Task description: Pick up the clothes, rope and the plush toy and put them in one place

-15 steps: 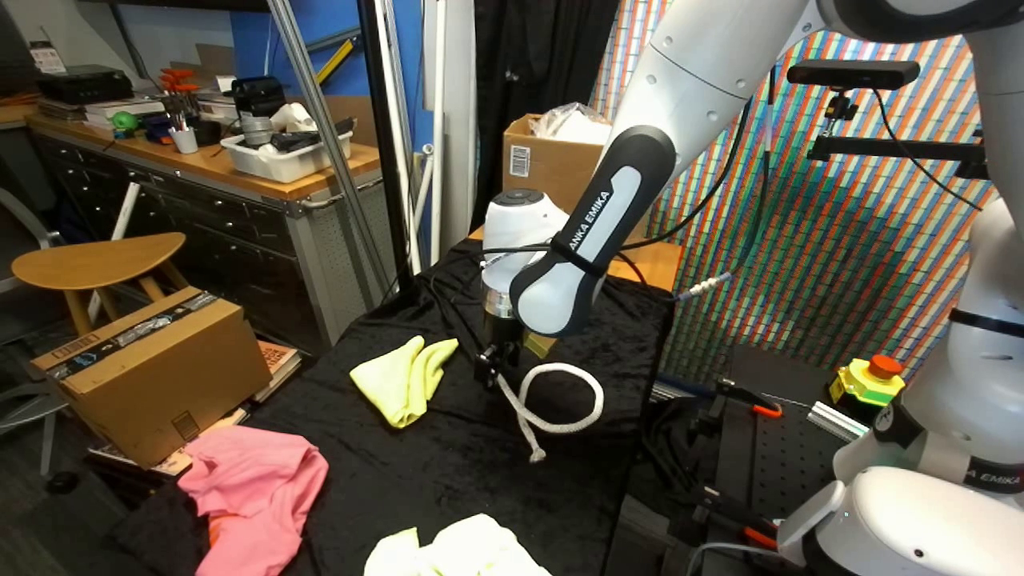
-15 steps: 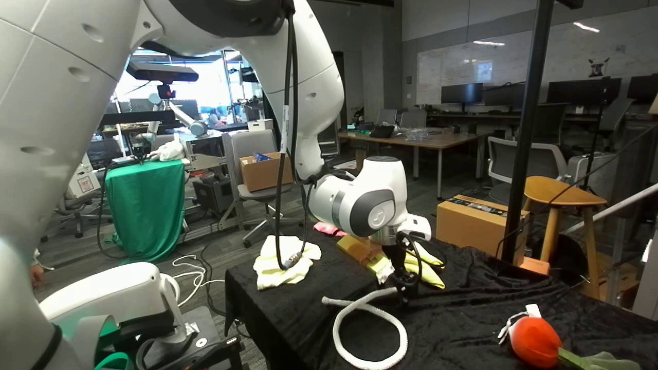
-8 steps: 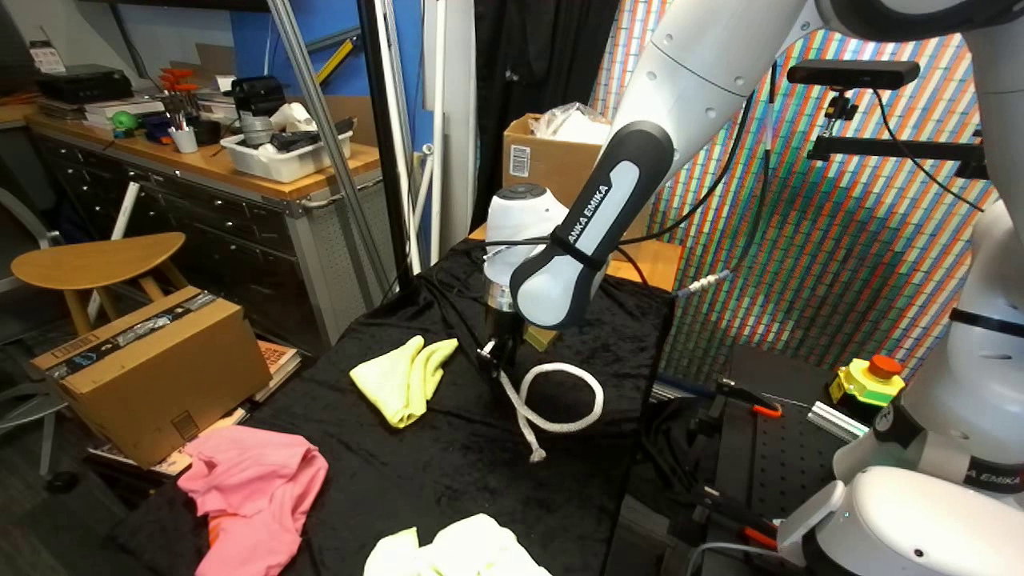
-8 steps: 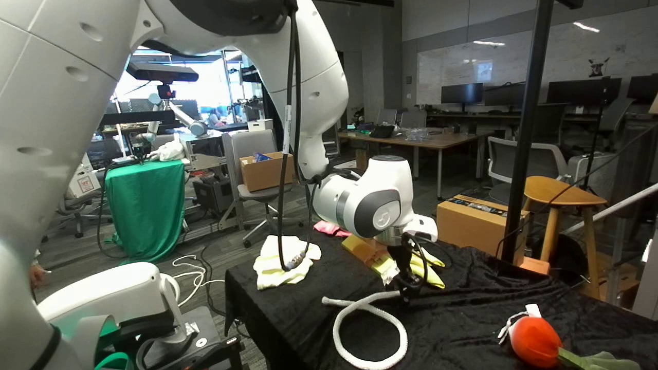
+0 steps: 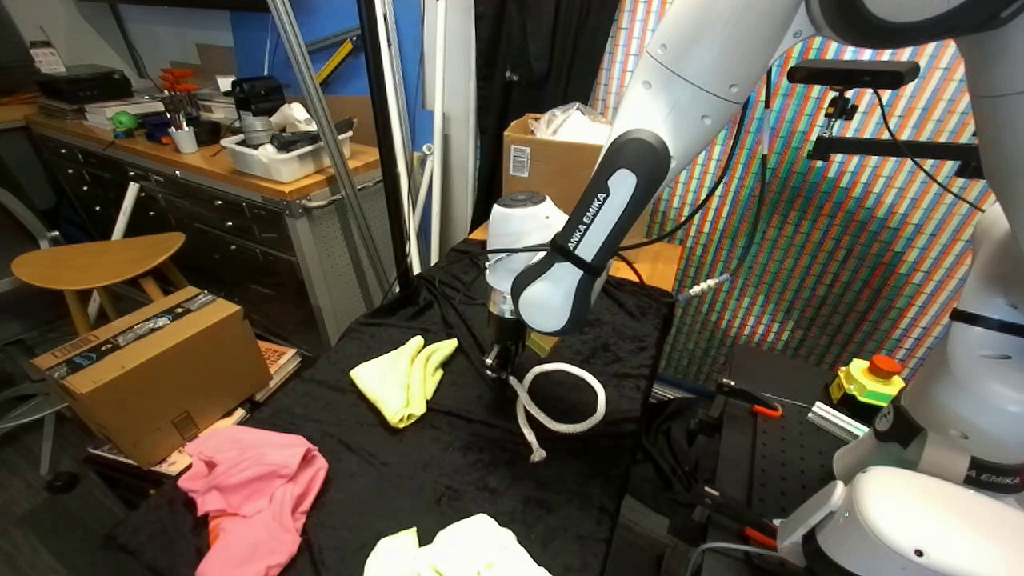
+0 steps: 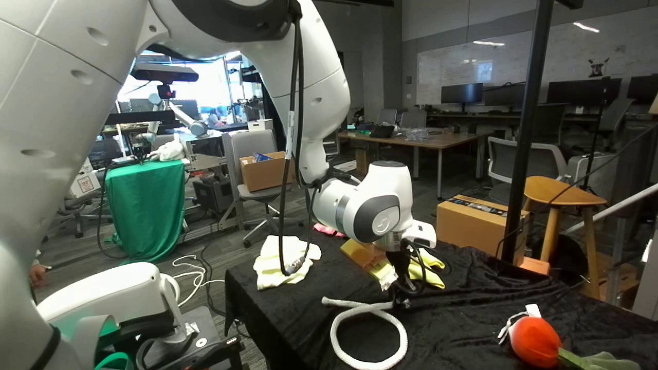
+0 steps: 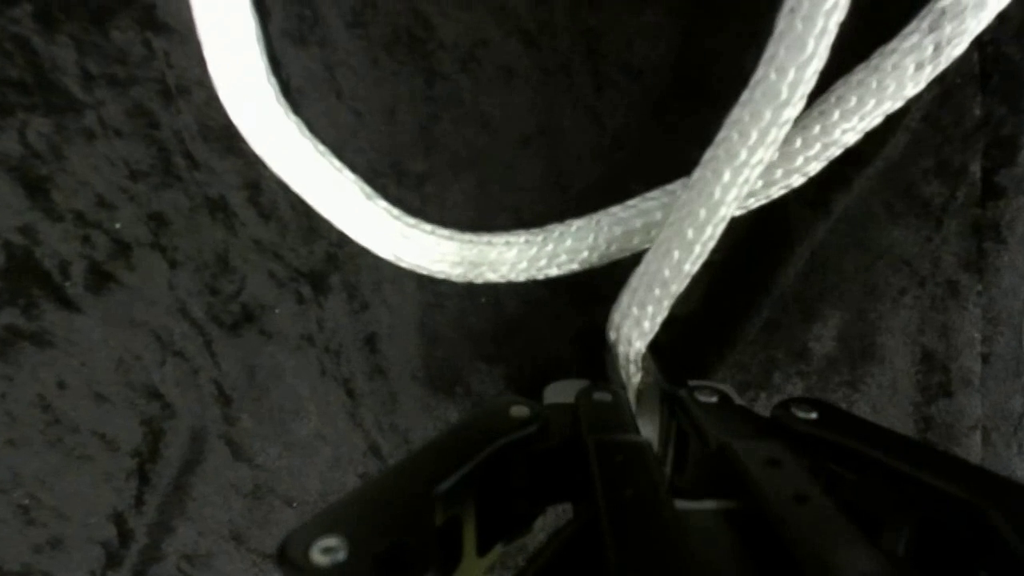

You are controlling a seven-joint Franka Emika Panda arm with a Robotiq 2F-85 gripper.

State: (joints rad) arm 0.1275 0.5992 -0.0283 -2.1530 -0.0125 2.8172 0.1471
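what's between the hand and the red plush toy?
Only rumpled black cloth lies between the hand and the red plush toy, as seen in an exterior view; the wrist view doesn't show the toy.

White arm (image 5: pixel 696 80), dark joint covers (image 6: pixel 367 218), "ANKA EMIKA" lettering (image 5: pixel 588 222), black cables (image 6: pixel 294 77) — strapped on, black gripper (image 7: pixel 648 400) — silvery screws (image 7: pixel 328 550)
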